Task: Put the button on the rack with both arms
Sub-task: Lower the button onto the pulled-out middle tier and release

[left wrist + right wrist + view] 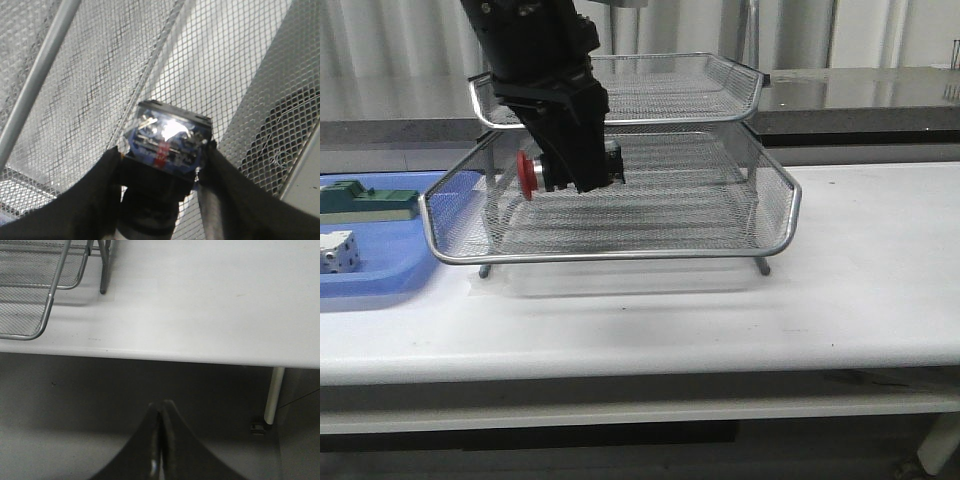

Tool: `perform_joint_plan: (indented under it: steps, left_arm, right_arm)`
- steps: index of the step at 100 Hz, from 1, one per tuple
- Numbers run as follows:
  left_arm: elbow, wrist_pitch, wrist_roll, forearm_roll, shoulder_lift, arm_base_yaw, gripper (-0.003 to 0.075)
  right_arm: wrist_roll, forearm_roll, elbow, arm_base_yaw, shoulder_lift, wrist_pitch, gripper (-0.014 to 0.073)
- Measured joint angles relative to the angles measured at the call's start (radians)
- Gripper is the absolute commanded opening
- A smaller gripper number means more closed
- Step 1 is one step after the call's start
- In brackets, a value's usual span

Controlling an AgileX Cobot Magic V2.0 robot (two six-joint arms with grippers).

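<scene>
My left gripper (570, 170) clamped on button (535, 172), held sideways over pulled-out bottom tray of rack (620, 215), red head toward blue tray (380, 275). Need lower close to mesh, level, then release gently so no roll. My right gripper (160, 440) pinched closed, empty, off table edge.

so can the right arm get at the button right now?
Probably not: the right gripper sits shut beyond the table edge, while the left gripper holds the button over the rack.
</scene>
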Motion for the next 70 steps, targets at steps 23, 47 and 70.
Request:
perform_joint_plan:
  steps: [23, 47, 70]
  left_arm:
    - [0.0, -0.006, 0.0, 0.0, 0.0, 0.0, 0.0314]
    - [0.0, -0.009, 0.0, 0.0, 0.0, 0.0, 0.0428]
    - [0.0, -0.009, 0.0, 0.0, 0.0, 0.0, 0.0428]
  right_arm:
    - [0.0, 0.0, 0.0, 0.0, 0.0, 0.0, -0.0068]
    - [0.0, 0.0, 0.0, 0.0, 0.0, 0.0, -0.0068]
    - [0.0, 0.0, 0.0, 0.0, 0.0, 0.0, -0.0068]
